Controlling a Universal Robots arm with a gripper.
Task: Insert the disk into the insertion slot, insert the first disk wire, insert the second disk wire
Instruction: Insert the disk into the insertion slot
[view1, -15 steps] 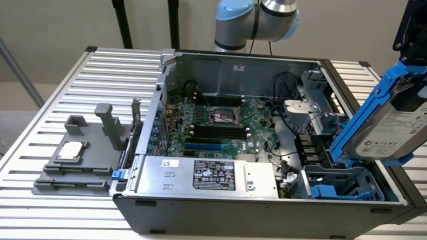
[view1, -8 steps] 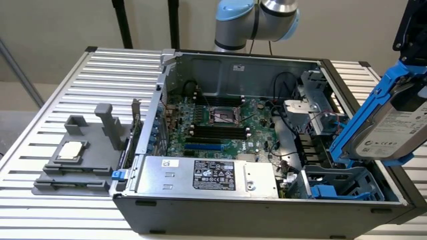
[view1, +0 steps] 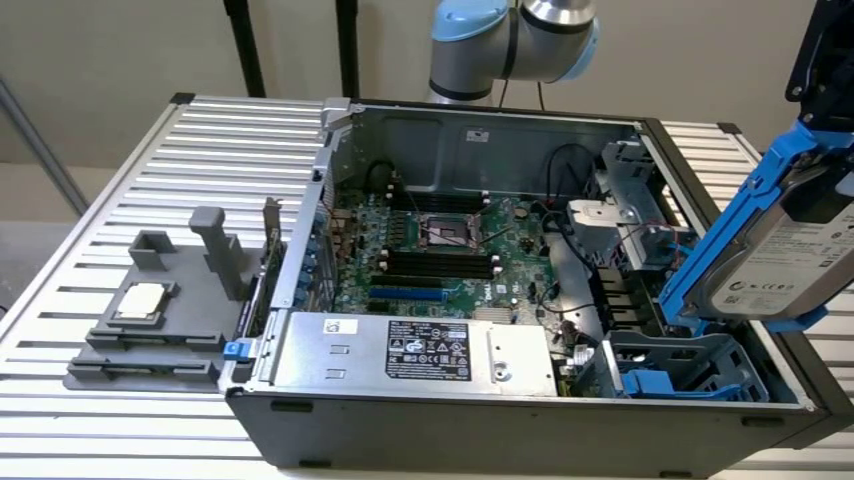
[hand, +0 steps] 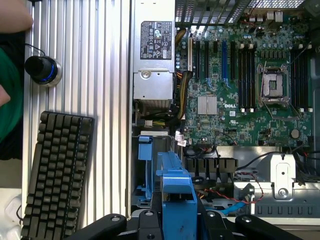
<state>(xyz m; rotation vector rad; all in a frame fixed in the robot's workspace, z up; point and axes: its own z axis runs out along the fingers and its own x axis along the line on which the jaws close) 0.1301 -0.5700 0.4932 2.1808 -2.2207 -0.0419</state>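
My gripper is shut on the disk, a silver-grey drive with a white label in a bright blue carrier frame. The disk hangs tilted, steeply on edge, above the case's near corner at the exterior view's right. Just below it stands the insertion slot, a grey-blue ribbed cage with blue clips, with no drive in it. In the wrist view the blue carrier sits between my gripper's black fingers, over the insertion slot. Which of the cables are the disk wires I cannot tell.
The open PC case holds a motherboard, a silver power supply box and a bare metal bracket cage. A grey fixture sits on the slatted table. A keyboard, a round knob and a person's green sleeve lie beside the case.
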